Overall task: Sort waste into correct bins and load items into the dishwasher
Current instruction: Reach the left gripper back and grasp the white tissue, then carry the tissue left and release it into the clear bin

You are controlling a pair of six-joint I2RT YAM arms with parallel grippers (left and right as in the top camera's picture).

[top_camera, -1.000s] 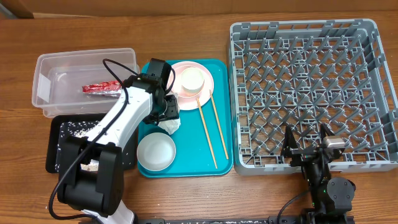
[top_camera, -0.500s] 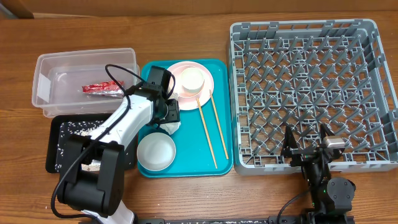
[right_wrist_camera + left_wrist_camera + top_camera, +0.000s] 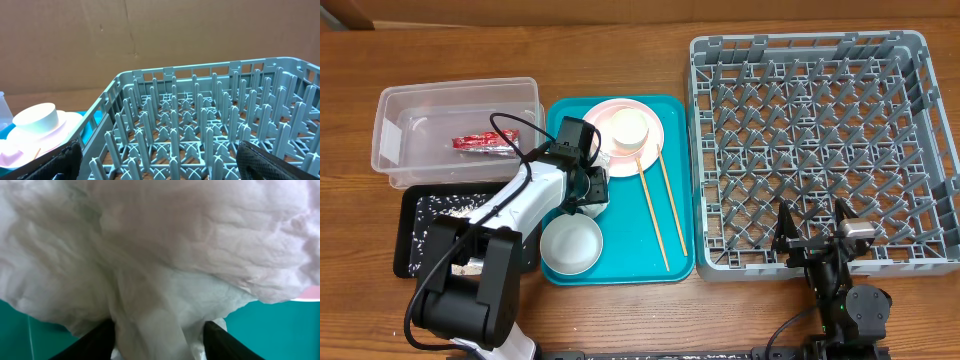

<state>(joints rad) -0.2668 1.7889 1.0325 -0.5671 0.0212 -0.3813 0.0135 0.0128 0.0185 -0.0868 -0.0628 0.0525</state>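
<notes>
The crumpled white napkin (image 3: 160, 255) fills the left wrist view and lies on the teal tray (image 3: 620, 268). My left gripper (image 3: 588, 192) is open, with its fingers (image 3: 157, 332) on either side of the napkin. The red wrapper (image 3: 485, 142) lies in the clear tub (image 3: 420, 100). Rice grains (image 3: 445, 208) lie on the black tray (image 3: 412, 235). The pink plate (image 3: 655, 138) carries the white cup (image 3: 629, 130). One white bowl (image 3: 571, 243) and the two chopsticks (image 3: 660, 210) lie on the teal tray. My right gripper (image 3: 812, 240) is open and empty at the front edge of the grey dish rack (image 3: 820, 150).
The right wrist view looks over the rack's pegs (image 3: 200, 125) between my open fingers (image 3: 162, 165) and shows the cup (image 3: 35, 116) on the plate (image 3: 15, 150) at left. A cardboard wall stands behind the table. My left arm crosses the black tray.
My left gripper has moved down onto the napkin, which it now mostly covers. The right arm has not moved.
</notes>
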